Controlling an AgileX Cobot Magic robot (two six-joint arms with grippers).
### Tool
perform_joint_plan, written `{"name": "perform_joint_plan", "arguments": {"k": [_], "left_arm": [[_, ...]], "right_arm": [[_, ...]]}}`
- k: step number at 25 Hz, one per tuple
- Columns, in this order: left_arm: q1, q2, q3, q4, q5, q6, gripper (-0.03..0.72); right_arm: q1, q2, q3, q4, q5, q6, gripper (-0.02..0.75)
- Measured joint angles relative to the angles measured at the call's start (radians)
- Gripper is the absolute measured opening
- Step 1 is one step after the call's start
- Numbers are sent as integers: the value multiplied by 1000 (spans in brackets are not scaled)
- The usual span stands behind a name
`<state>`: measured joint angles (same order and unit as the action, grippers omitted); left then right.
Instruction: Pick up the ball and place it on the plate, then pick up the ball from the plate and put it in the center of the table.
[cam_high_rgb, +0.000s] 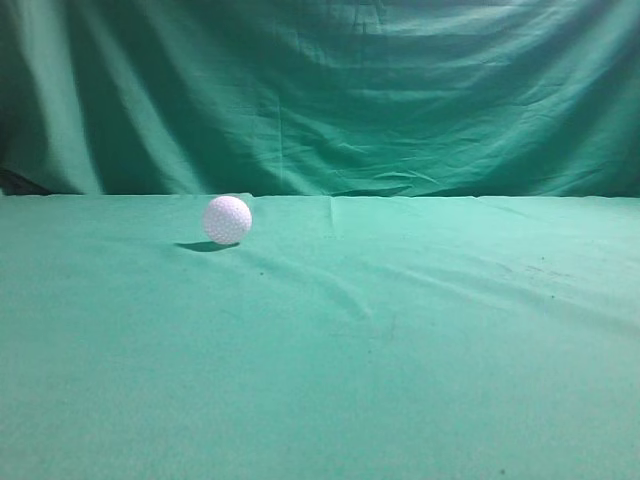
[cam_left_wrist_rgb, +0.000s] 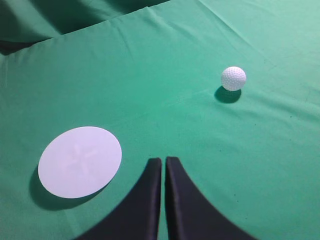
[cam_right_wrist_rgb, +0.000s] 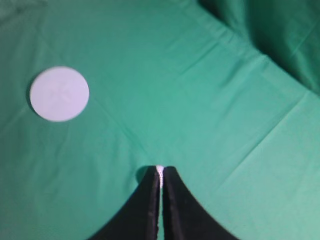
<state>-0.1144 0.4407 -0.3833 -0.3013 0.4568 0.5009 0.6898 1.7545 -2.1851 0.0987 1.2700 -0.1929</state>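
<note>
The ball (cam_high_rgb: 227, 220) is seen resting on the table (cam_high_rgb: 400, 340), far and left of centre, well apart from the plate (cam_left_wrist_rgb: 80, 161). Both the left gripper (cam_left_wrist_rgb: 163, 161) and right gripper (cam_right_wrist_rgb: 160, 171) are closed and empty. A roll across the wrinkled cloth could be caused by any off-centre touch

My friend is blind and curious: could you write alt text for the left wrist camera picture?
A small white dimpled ball rests on a green cloth table, upper right. A flat white round plate lies lower left, apart from it. The closed black left gripper pokes in from the bottom edge, holding nothing.
</note>
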Motion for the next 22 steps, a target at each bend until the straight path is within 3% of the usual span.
{"name": "perform_joint_plan", "arguments": {"k": [9, 17, 22], "left_arm": [[0, 0, 0, -15, 0, 0, 0], [0, -80, 0, -92, -9, 0, 0], [0, -189, 0, -121, 70, 0, 0]], "right_arm": [[0, -266, 136, -4, 4, 52, 0], [0, -518, 504, 28, -2, 56, 0], [0, -729, 770, 50, -127, 56, 0]]}}
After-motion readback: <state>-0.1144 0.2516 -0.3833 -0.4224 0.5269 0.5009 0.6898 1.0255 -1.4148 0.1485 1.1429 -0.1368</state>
